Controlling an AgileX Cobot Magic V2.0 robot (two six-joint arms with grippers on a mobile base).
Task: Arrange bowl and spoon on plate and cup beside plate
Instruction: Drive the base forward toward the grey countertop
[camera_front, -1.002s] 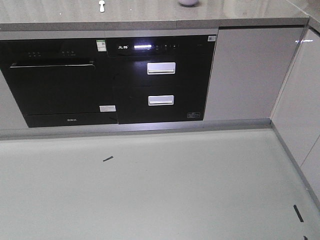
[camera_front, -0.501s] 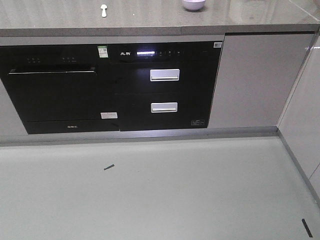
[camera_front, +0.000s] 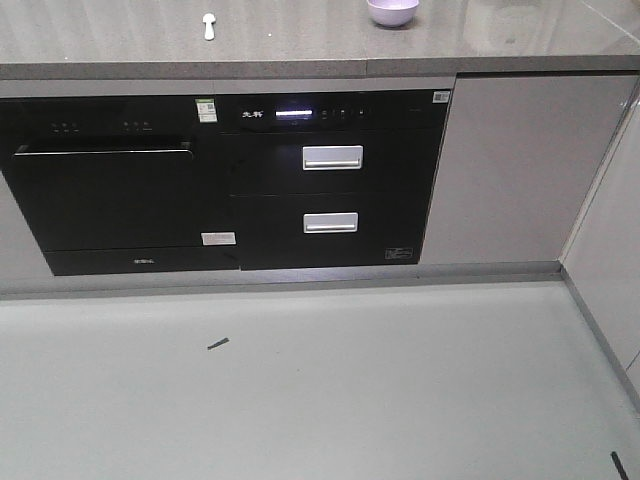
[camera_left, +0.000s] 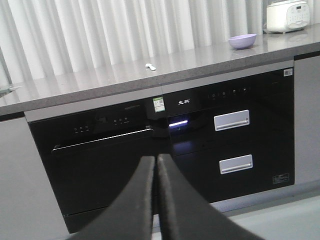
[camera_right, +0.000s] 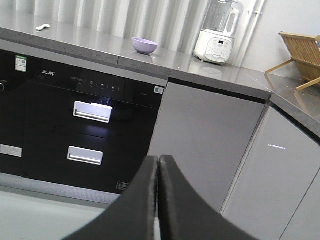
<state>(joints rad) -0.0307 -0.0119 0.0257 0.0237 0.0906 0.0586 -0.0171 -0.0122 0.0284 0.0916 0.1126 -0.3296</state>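
In front view we see the spoon (camera_front: 208, 25) and bowl (camera_front: 392, 11) well apart on the tabletop (camera_front: 300, 45); no plate or cup. Left wrist view: our left pincer (camera_left: 156, 161) is closed, empty, far off. Right wrist view alone shows a rack (camera_right: 300, 50); the right pincer (camera_right: 158, 162) is closed too. Rolling in, we may bump the cabinet (camera_right: 210, 130).

We count one bowl (camera_front: 392, 11), one spoon (camera_front: 208, 25). Two on drawers: upper handle (camera_front: 333, 157), lower handle (camera_front: 331, 222). One white appliance (camera_right: 218, 37), one wooden rack (camera_right: 301, 47). We see two more: left gripper (camera_left: 155, 159), right gripper (camera_right: 158, 159).
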